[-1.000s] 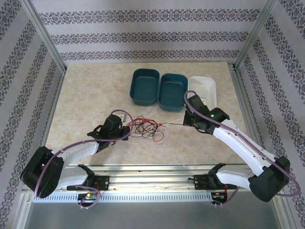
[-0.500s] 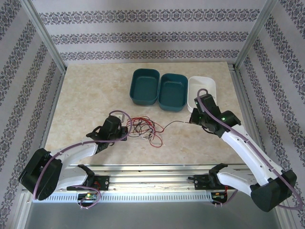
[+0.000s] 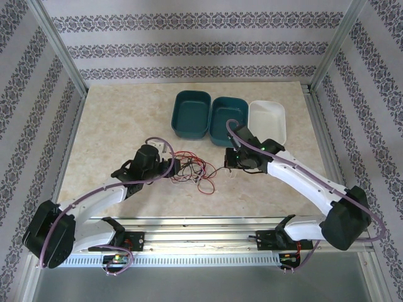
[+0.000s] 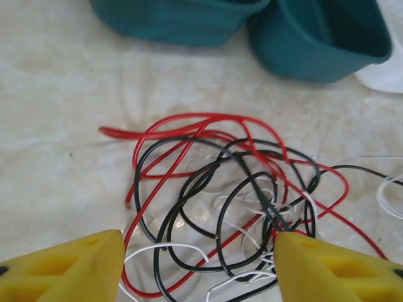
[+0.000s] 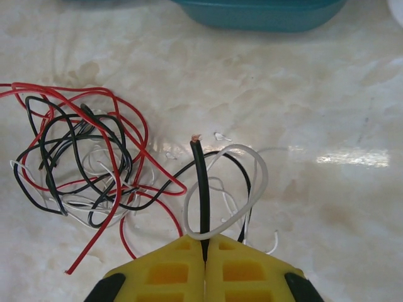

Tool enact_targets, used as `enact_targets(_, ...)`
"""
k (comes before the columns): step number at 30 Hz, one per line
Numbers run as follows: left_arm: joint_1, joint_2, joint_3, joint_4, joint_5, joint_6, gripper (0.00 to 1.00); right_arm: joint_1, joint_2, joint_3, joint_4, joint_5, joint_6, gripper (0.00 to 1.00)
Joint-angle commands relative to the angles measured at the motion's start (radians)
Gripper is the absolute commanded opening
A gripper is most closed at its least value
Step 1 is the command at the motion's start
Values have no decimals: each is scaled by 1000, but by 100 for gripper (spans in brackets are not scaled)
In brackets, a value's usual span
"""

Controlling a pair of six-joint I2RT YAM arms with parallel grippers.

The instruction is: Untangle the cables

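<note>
Left fingers have parted; right fingers brought their black cable back.

Bare table lies left of the cables; two teal bins and a white tray stand behind.

left gripper: in the left wrist view just two yellow fingertips show at the lower corners, the rest cut by the bottom edge.
cables: strands run off that frame's bottom and right edges; which passes over which in the knot cannot be told.
teal bins: blurred, cut by the top edge.
white bin: a blurred sliver at the right edge.
black cable: lower stretch hidden in the seam of the right gripper, itself cut by the bottom edge.
top view: single strands too thin to follow.
</note>
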Motion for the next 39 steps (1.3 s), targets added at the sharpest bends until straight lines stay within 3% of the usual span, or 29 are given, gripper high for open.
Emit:
enact_targets(1,-11,-31,31,-39,7,19,69,-8,30,11,23,-62,5,11)
enact_targets(4,-11,-11,35,-7,27,35,72,-26,57,-10,59,-106,0,12)
enact_targets(8,-11,76,64,73,88,29,72,-63,100,-28,97,-164,-18,28)
enact_targets(10,-13,120,79,115,107,18,72,-78,116,-36,94,-137,-31,29)
enact_targets(15,-13,173,101,149,124,20,72,-104,143,-58,99,-123,-38,19)
enact_targets(27,-13,129,78,32,-2,19,77,-90,156,-81,13,-38,-62,36)
enact_targets(39,-13,145,85,-3,-24,-3,80,-130,347,-41,68,-82,-150,31)
